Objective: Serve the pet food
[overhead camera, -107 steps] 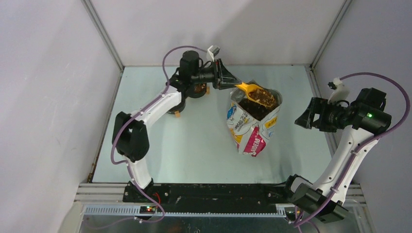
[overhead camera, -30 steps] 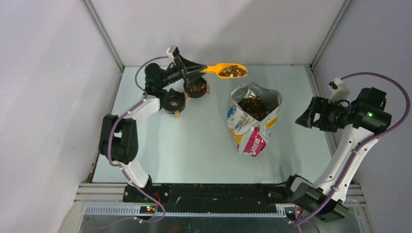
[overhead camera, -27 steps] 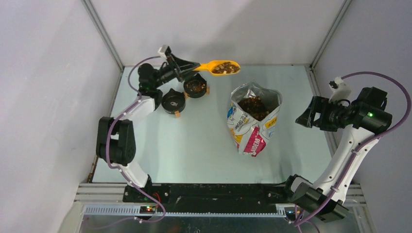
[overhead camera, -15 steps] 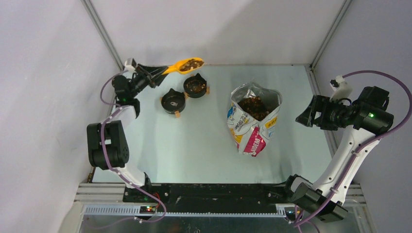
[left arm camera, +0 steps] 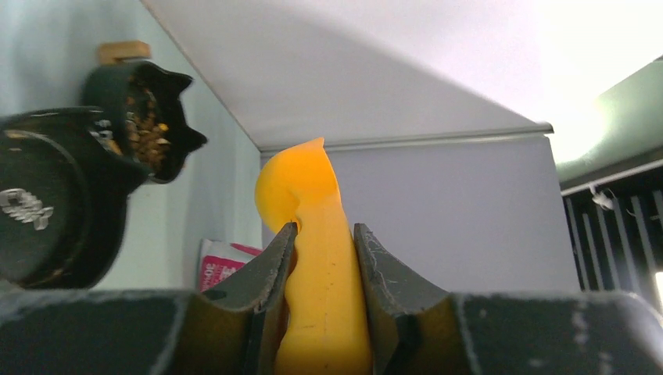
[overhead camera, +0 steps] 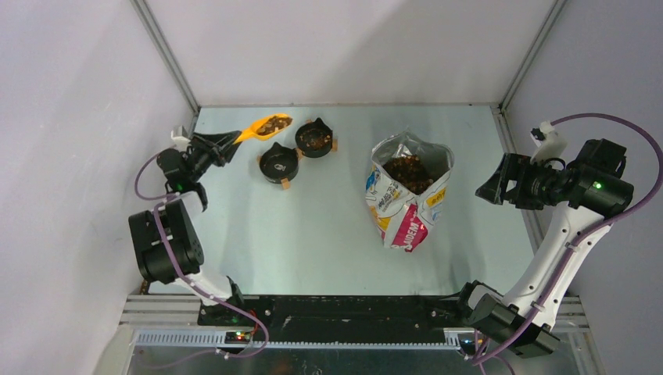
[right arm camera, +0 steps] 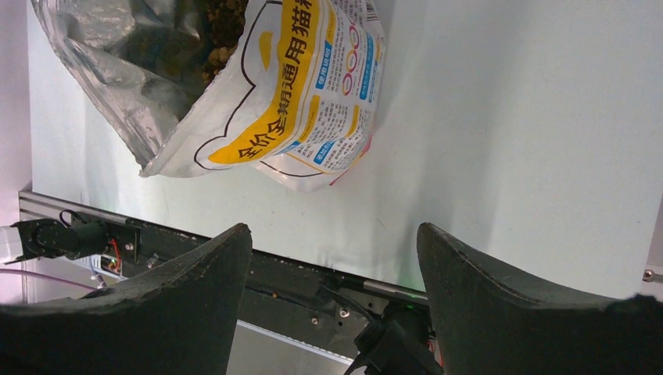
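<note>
L gripper [overhead camera: 224, 144] clamped on scoop [overhead camera: 262, 129] handle, table's 11 o'clock. Scoop carries kibble [overhead camera: 274, 123], at 12 o'clock of near bowl [overhead camera: 279, 164] and 9 o'clock of far bowl [overhead camera: 314, 138], which holds some too. More in open bag [overhead camera: 406, 211]. R gripper [overhead camera: 486, 190] at bag's 3 o'clock, jaws wide apart, empty.

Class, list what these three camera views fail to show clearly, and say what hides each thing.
Left wrist: the scoop is seen from its handle end, so its own body hides the pet food it carries.
Left wrist: the nearer bowl is blurred and cut by the left edge; its contents are unclear.
Right wrist: the bag has its mouth cut by the top edge, so its fill level is unseen.
Top external: the bag's print is too small to read.
</note>
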You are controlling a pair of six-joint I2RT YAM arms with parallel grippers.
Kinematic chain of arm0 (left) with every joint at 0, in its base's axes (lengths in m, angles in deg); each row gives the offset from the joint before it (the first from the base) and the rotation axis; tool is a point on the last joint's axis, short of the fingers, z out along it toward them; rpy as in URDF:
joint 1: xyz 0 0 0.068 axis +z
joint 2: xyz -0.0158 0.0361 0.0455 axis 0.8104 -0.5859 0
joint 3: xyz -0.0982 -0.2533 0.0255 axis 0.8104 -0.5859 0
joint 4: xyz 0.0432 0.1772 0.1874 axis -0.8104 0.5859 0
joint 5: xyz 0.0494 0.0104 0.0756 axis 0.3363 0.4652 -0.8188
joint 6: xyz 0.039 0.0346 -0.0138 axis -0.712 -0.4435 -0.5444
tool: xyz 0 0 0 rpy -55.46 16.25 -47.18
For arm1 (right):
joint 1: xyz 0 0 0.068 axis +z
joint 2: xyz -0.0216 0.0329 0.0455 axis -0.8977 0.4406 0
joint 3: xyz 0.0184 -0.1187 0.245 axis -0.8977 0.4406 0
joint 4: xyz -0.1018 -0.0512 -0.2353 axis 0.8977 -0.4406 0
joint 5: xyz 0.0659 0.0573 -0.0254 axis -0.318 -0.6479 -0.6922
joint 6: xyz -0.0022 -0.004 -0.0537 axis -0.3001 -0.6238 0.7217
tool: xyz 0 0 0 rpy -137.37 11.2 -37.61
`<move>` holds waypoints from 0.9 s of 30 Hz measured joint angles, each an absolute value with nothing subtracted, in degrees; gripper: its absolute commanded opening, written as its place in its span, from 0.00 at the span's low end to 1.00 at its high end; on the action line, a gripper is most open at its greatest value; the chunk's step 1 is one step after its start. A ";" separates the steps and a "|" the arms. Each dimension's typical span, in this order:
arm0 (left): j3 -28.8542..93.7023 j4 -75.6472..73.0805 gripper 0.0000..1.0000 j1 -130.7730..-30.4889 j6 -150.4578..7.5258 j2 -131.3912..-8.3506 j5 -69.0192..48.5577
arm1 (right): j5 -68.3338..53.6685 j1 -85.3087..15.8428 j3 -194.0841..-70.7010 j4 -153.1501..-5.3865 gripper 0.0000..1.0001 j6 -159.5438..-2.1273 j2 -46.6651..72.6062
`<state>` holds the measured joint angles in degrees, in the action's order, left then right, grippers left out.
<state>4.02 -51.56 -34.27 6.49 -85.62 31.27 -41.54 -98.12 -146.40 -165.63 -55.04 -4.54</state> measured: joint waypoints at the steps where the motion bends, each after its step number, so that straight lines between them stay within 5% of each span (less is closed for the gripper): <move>1: 3.28 -51.28 0.00 -33.47 5.64 -85.34 31.29 | -41.54 -98.12 -146.40 -165.65 0.80 -54.95 -4.54; 27: 5.03 -4.81 0.00 -29.47 -38.49 -75.81 20.14 | -43.24 -98.12 -145.77 -166.18 0.80 -54.08 -5.46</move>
